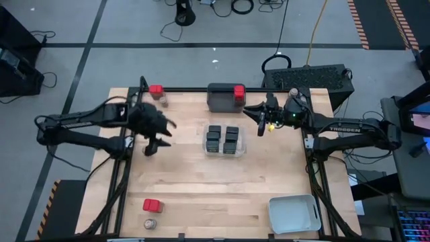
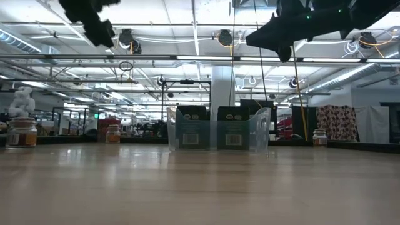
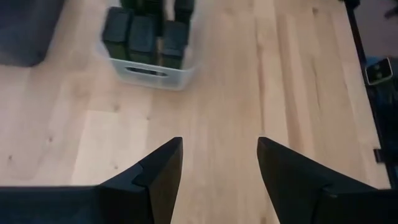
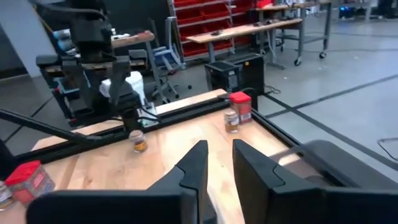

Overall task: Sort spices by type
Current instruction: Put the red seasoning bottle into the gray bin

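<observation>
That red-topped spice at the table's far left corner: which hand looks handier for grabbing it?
Probably the left hand: it hovers open and empty on that side, nearer the red-topped spice. The right hand is across the table by the dark grey tray.

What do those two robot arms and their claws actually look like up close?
Both arms are dark, slim and jointed, with black cables trailing off them. The right arm bears pale lettering along its forearm and a small yellow-green light near the wrist. Each claw, like the left claw, has two black, wedge-shaped fingers.
</observation>
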`<state>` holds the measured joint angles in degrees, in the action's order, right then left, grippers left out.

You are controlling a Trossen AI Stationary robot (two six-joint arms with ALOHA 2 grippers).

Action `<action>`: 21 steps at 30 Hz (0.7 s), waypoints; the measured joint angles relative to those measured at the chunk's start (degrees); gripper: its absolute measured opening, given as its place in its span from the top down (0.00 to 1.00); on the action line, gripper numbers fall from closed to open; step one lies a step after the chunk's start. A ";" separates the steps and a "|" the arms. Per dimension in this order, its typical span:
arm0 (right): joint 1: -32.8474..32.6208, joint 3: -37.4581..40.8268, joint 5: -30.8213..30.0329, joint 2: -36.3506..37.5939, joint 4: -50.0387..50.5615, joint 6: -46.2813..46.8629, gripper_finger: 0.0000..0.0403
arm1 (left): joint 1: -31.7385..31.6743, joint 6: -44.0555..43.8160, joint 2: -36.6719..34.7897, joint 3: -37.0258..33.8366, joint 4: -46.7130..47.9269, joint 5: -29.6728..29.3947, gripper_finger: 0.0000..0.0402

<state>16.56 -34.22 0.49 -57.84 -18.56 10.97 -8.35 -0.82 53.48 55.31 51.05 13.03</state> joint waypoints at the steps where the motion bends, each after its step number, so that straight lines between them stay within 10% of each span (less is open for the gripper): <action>1: -0.42 0.00 -0.01 0.00 -0.43 -0.16 0.85 | 2.41 -0.78 -0.15 0.00 0.13 -1.72 0.47; 21: -6.66 0.02 -0.50 -0.61 1.66 -1.19 0.69 | 30.60 -21.03 3.57 -0.44 -8.11 -12.71 0.47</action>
<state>9.91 -34.20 -0.01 -58.46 -16.91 9.78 22.25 -21.85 57.05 54.87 42.95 0.31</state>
